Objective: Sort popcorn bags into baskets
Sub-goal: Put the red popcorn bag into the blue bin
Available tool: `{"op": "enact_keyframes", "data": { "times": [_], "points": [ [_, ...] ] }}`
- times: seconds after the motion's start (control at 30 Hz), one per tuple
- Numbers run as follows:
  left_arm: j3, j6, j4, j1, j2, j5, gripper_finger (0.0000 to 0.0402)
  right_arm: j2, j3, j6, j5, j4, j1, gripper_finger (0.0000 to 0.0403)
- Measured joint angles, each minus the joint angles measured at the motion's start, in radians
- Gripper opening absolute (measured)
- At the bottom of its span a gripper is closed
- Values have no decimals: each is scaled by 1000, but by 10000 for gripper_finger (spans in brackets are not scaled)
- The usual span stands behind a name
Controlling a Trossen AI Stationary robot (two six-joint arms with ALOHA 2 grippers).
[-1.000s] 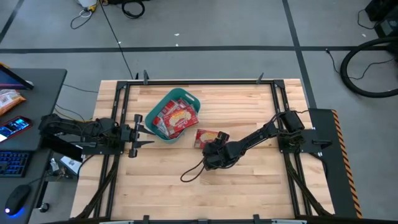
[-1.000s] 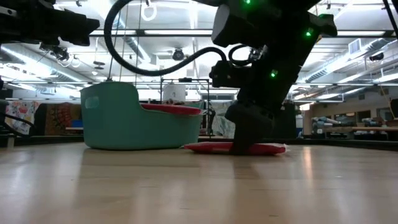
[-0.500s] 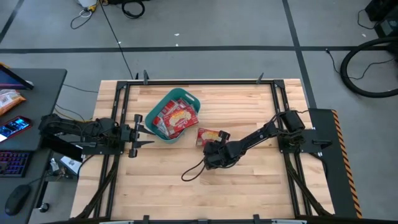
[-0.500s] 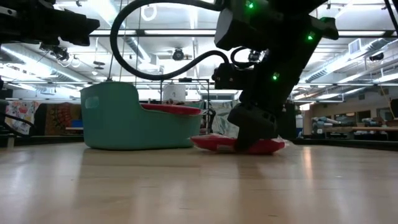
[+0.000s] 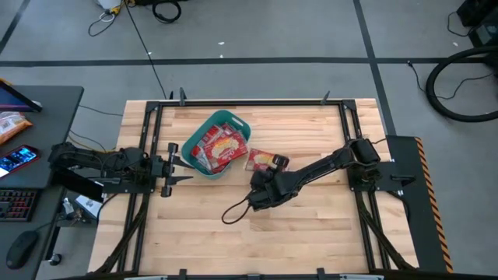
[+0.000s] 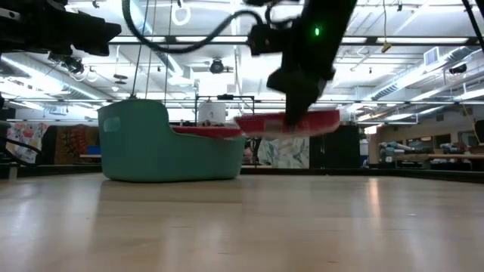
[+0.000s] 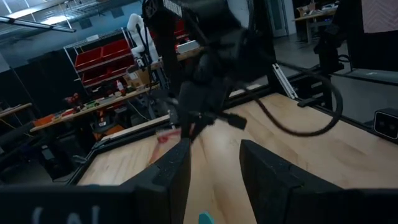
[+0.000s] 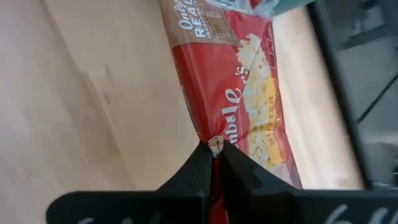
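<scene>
A teal basket point(image 5: 196, 148) stands at the table's far left of centre and holds several red popcorn bags point(image 5: 220, 148). It also shows in the low view point(image 6: 151, 147). My right gripper point(image 5: 263, 173) is shut on one more red popcorn bag point(image 5: 266, 160), which is in the air just right of the basket, about level with its rim point(image 6: 291, 123). My left gripper point(image 5: 176, 164) waits open and empty at the basket's left side; its two fingers point(image 7: 177, 171) show apart in the left wrist view. My right gripper pinches the popcorn bag's near long edge point(image 8: 215, 144), about at its middle, between its two shut fingers point(image 8: 198, 163). The fingers come slanting from above and from the table's near side. The bag is lifted clear of the table and lies about level point(image 6: 318, 121).
A black cable point(image 5: 233, 211) loops in the air from the right gripper. A dark frame point(image 5: 257, 102) runs round the table top. A side desk with a phone point(image 5: 15, 159) stands off the table's left.
My right gripper has risen with the popcorn bag and gone toward the far left, toward the basket. The bag lay flat on the table a second ago, then tipped up at one end, and now hangs level at about the basket's rim height.
</scene>
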Motion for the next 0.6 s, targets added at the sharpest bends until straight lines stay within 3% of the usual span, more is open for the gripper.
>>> {"op": "enact_keyframes", "data": {
  "times": [0.27,0.47,0.6],
  "points": [
    [0,0,0,0,0,0,142,0,158,-184,165,-93,-6,26],
    [0,0,0,0,0,0,142,-1,220,-316,192,-77,-31,26],
    [0,0,0,0,0,0,142,-1,220,-550,195,26,-62,29]
  ]
}}
